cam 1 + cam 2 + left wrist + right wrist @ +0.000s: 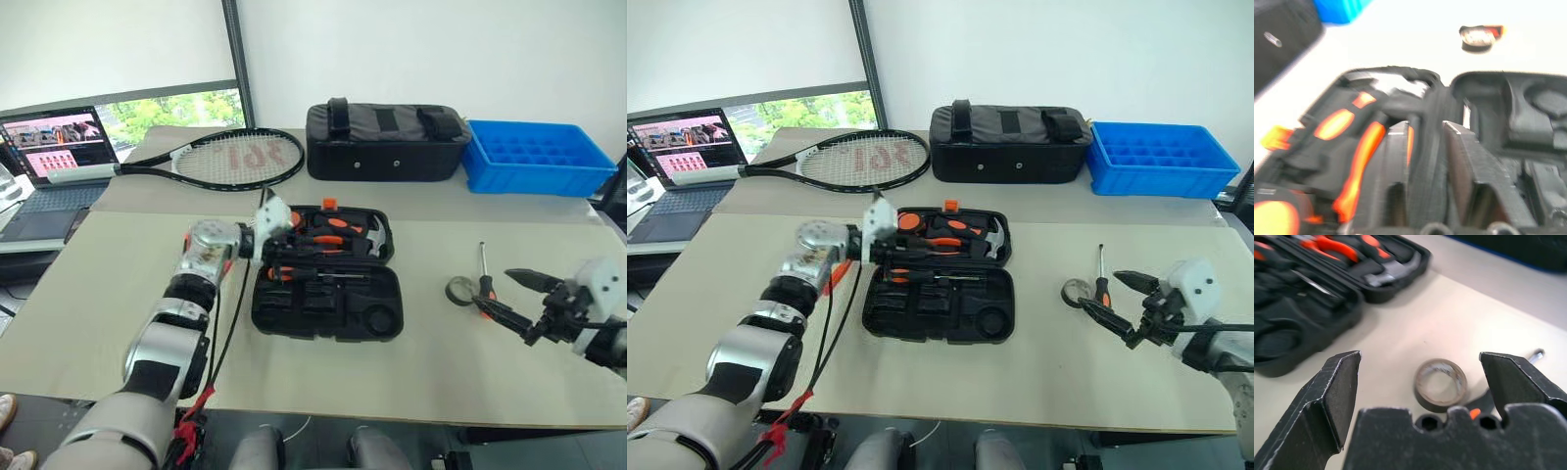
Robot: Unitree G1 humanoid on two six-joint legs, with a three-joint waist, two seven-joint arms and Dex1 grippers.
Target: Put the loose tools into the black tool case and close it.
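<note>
Lying open on the tabletop, the black tool case holds several orange-handled tools in its far half. The left end effector hovers over its left edge; whether its fingers grip anything cannot be told. The right end effector, spread wide and empty, sits just beside the tape roll and a screwdriver.

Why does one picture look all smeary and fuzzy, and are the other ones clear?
Left wrist view: the open tool case and its orange handles are smeared by blur. Right wrist view: the tape roll is fairly clear, while the right gripper fingers close to the lens and the case behind look soft. Head views: sharp, evenly lit, with faint shadows on the table.
</note>
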